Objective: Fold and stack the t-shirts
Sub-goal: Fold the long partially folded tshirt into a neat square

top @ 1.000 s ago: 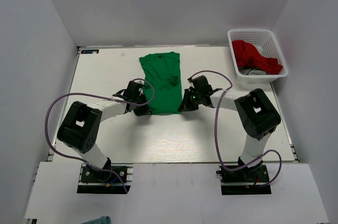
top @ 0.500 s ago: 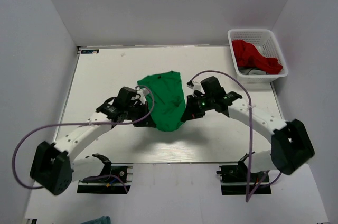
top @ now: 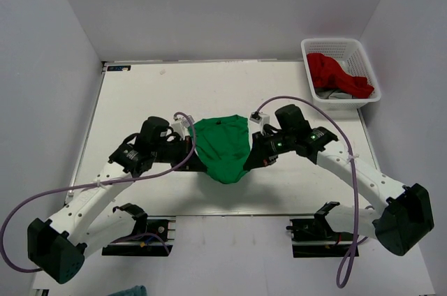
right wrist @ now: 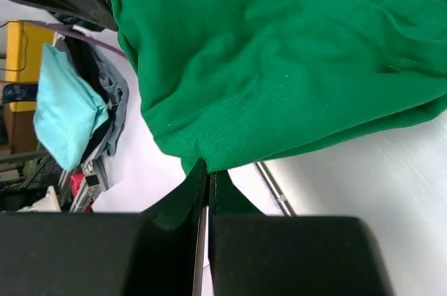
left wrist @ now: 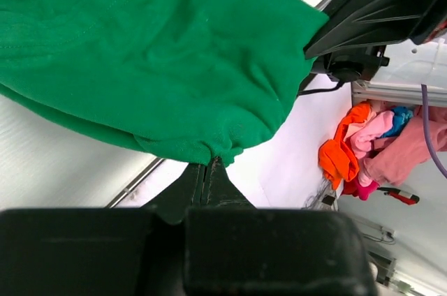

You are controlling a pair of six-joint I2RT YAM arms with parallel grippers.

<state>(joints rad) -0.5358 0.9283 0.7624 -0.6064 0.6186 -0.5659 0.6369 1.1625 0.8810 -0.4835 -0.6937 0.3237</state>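
Lifting green t-shirt [top: 222, 146] off table [top: 140, 93], flat a second ago | left gripper [top: 198, 161] and right gripper [top: 251, 160] clenched on its edge | fold underway

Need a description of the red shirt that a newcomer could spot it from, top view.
At the white table's far right corner stands a white plastic basket. The red shirt lies crumpled inside it, on top of something grey. Colour sets it apart: the other shirt, near the table's middle, is a green shirt.
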